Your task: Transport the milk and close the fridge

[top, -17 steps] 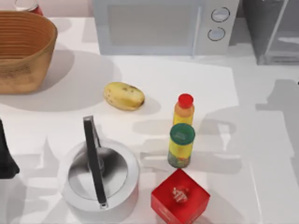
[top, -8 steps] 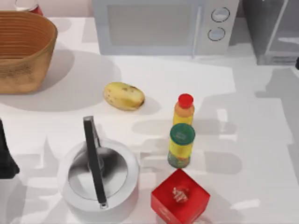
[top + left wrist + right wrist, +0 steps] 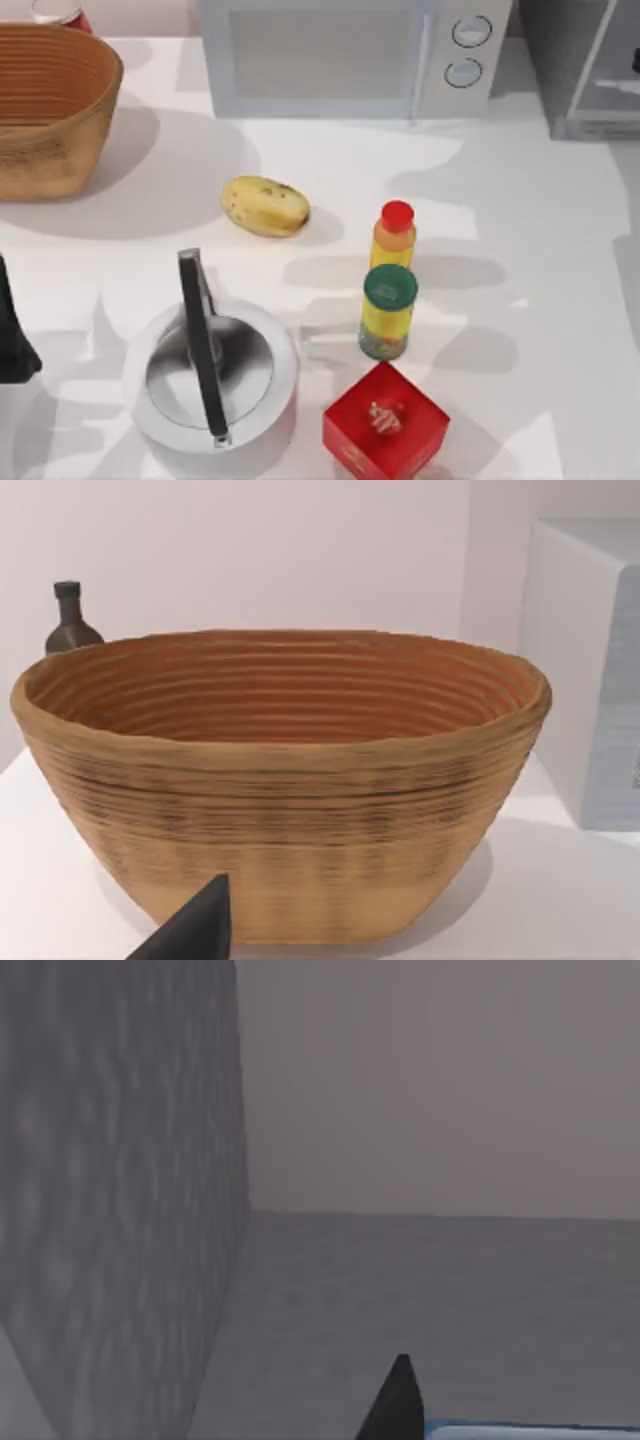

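The fridge stands at the table's far right corner, with its pale framed door panel angled open. In the right wrist view its grey inner wall and floor are close ahead. My right gripper is at the fridge, shut on the milk. Of the milk, just a blue strip shows, beside one dark fingertip. In the top view a dark sliver of the right arm sits at the right edge by the fridge. My left gripper stays parked at the left edge.
A white microwave stands at the back. A woven basket is at the far left. On the table are a potato, a yellow red-capped bottle, a green-capped bottle, a red box and a steel kettle.
The right arm has moved along the right edge toward the back of the table, up to the fridge. Its shadows on the table have shifted. The left arm has not moved.
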Controlling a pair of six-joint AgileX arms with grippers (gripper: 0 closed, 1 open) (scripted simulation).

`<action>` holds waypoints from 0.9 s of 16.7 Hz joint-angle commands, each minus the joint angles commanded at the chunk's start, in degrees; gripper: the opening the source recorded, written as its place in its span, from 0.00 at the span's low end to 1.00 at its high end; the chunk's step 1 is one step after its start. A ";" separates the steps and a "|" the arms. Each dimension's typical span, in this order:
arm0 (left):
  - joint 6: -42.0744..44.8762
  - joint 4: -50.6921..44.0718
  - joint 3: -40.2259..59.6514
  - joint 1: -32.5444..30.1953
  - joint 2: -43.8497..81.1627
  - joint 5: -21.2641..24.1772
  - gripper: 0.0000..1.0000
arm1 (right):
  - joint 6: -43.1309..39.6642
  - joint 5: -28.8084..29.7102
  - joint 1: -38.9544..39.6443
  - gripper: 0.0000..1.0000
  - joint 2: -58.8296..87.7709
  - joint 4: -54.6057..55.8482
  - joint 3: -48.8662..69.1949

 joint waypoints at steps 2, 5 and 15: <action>0.00 0.00 0.00 0.00 0.00 0.00 1.00 | -0.48 -1.31 -1.76 0.00 4.88 -3.08 6.22; 0.00 0.00 0.00 0.00 0.00 0.00 1.00 | -1.11 -2.40 -4.09 0.00 10.54 -6.84 13.24; 0.00 0.00 0.00 0.00 0.00 0.00 1.00 | -1.35 -2.63 -5.03 0.00 12.71 -8.32 15.75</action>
